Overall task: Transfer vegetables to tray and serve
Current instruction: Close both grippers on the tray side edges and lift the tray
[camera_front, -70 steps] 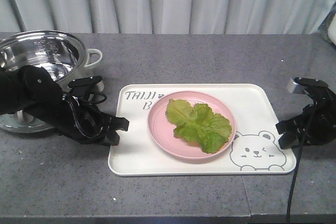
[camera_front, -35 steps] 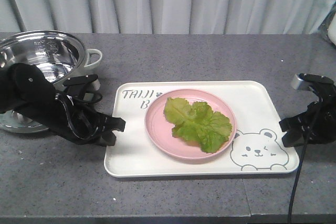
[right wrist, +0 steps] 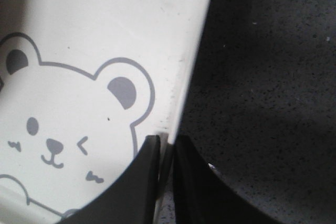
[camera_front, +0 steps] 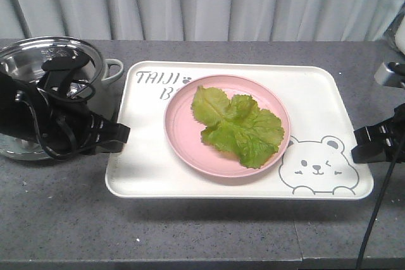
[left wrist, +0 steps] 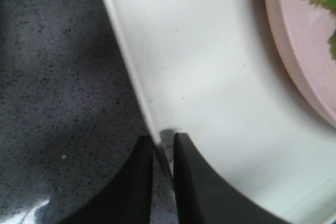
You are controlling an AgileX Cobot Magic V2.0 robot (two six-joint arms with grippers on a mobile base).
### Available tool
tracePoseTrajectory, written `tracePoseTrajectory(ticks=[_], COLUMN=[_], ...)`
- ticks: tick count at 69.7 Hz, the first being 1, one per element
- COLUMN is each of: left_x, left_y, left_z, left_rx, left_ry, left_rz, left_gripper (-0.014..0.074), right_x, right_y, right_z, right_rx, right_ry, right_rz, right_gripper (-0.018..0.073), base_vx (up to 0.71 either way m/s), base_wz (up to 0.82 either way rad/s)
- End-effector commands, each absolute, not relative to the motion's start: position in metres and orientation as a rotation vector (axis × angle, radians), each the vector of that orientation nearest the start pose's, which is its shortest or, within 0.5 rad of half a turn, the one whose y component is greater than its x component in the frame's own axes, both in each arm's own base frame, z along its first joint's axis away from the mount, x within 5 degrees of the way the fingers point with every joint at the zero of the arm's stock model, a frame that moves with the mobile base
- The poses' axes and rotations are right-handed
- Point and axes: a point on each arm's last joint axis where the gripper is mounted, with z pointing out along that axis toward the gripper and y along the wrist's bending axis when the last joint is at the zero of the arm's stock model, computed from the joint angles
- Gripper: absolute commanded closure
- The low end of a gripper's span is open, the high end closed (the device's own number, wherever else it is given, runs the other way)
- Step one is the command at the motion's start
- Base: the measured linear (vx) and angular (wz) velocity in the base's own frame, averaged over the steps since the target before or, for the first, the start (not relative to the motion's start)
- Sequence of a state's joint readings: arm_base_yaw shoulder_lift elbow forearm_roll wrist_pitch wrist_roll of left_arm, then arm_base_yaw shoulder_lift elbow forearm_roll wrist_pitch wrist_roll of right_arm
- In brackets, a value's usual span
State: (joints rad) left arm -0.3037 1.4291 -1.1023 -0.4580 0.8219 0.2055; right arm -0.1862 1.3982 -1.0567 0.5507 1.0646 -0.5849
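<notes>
One cream tray (camera_front: 142, 169) pinched at both short ends over the speckled grey bench (camera_front: 209, 238).
The smooth rounded-rectangle tray runs left to right, lettering far left, bear near right. One steel pot (camera_front: 38, 61) stands left. One round pink plate (camera_front: 183, 150) on the tray holds the crinkled green vegetables (camera_front: 237, 124). Left gripper (left wrist: 163, 142) fingers clamp its left rim; right gripper (right wrist: 167, 142) fingers clamp the right.

Before you, a grey speckled countertop (camera_front: 253, 55) runs along pale curtains (camera_front: 209, 1); a steel pot (camera_front: 28, 61) sits at its left end.
</notes>
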Motion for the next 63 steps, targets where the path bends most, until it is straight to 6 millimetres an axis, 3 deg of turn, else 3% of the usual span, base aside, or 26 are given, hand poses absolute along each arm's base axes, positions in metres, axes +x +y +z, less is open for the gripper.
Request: tracePoseTrajectory(ticks=[1,26,63], left_x=[0.256,0.227,0.226], left_y=[-0.118,-0.101,-0.098], left_z=[0.329,0.348,0.347], left_rx=[0.398,0.390,0.405], left_ry=[2.467,2.517,2.527], left_rz=[-0.638,-0.517,-0.470], left_gripper=[0.0603,0.0603,0.0602], right_x=[0.256,0.245,0.244], right_y=[0.007,0.029,0.036], right_z=[0.319,0.325,0.325], right_rx=[-0.282,-0.401,-0.442], right_ry=[2.537,2.538,2.537], right_rz=[0.685,0.759,0.772], right_gripper=[0.0563,0.0563,0.0562], base_vx=[0.00,0.00,0.00], base_wz=[0.00,0.00,0.00])
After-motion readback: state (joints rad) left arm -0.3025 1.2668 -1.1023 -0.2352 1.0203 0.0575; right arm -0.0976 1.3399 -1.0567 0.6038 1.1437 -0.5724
